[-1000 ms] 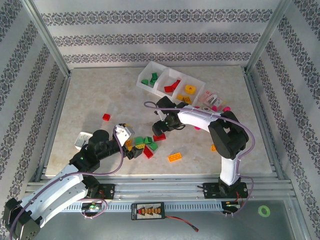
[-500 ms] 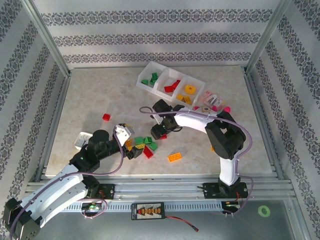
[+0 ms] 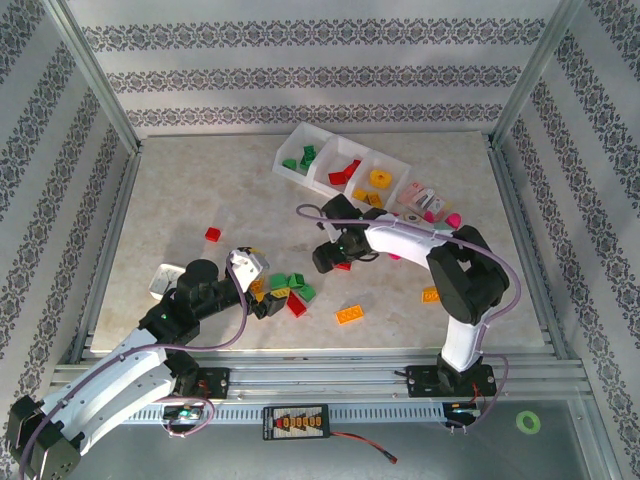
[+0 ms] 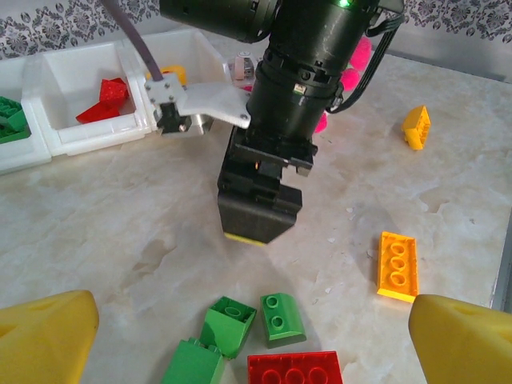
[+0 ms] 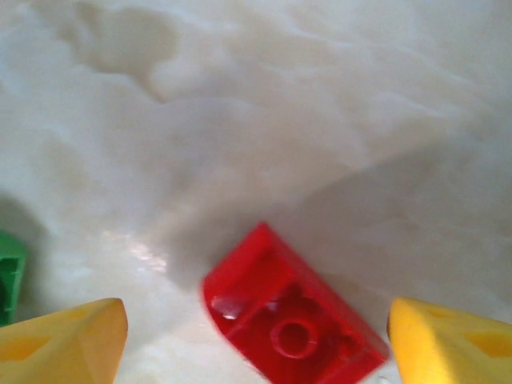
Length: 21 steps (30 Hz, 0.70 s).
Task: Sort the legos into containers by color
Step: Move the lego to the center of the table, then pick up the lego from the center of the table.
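Marbled desk is carrying scattered legos near its middle, where the right claw is hanging spread over a red brick, fingertips flanking it without touching. Light, stiff and glossy, it is probably calling for a pinch across its flat sides. Nearby the left claw is hovering spread above green bricks; the tray is sitting toward the far edge.
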Each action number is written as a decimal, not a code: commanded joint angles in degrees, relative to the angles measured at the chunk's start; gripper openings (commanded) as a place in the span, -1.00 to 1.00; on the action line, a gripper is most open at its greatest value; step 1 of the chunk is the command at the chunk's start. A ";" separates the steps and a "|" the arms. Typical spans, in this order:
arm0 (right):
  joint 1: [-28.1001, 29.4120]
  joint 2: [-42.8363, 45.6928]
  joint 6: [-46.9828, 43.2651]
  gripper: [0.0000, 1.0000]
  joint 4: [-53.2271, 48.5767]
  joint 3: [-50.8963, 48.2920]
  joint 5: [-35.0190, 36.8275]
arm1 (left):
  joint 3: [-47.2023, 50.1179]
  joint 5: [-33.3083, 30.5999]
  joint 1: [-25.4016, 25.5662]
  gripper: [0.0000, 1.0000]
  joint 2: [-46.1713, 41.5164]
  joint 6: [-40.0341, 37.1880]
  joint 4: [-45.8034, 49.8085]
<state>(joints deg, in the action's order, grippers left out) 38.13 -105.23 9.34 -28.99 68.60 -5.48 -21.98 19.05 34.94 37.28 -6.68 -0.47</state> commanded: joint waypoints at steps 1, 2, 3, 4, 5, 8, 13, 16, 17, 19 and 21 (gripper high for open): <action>1.26 -1.69 -2.95 0.71 -2.45 1.53 -0.57 | 0.80 0.14 0.76 0.99 -0.19 0.17 -1.57; 1.57 -2.11 -2.89 0.70 -2.77 1.45 -0.48 | 0.75 0.18 0.75 0.99 -0.27 0.17 -1.57; 1.62 -2.42 -2.94 0.69 -3.08 1.47 -0.50 | 0.72 0.12 0.72 0.99 -0.28 0.17 -1.53; 1.81 -2.63 -2.90 0.66 -3.39 1.45 -0.64 | 0.71 0.13 0.78 0.99 -0.36 0.17 -1.38; 1.83 -2.78 -2.90 0.64 -3.96 1.67 -0.66 | 0.77 0.13 0.73 0.99 -0.45 0.17 -1.37; 2.35 -2.85 -2.95 0.40 -5.88 2.15 0.72 | 0.88 0.08 0.74 0.99 -0.45 0.12 -1.49; 2.75 -3.36 -1.12 -0.07 -7.13 3.09 4.59 | 0.89 0.20 0.73 0.99 -0.11 0.08 -2.18; 2.77 -3.40 0.32 -0.20 -7.83 4.23 5.56 | 0.80 0.47 0.74 0.99 -0.14 0.17 -1.98; 2.75 -3.11 0.57 -0.25 -7.85 4.51 5.56 | 0.80 0.55 0.67 0.99 -0.27 0.17 -1.88; 2.61 -2.35 1.09 -0.34 -7.53 4.95 5.48 | 0.96 0.33 0.78 0.99 -0.44 0.33 -1.91; 2.27 -1.13 1.79 -0.39 -6.82 5.47 4.98 | 1.13 0.20 0.74 0.99 -0.54 0.48 -2.13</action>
<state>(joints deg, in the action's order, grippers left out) 40.03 -107.85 9.50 -35.16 72.38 -1.72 -21.43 19.05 34.94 37.28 -6.66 -0.54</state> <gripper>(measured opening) 0.314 0.993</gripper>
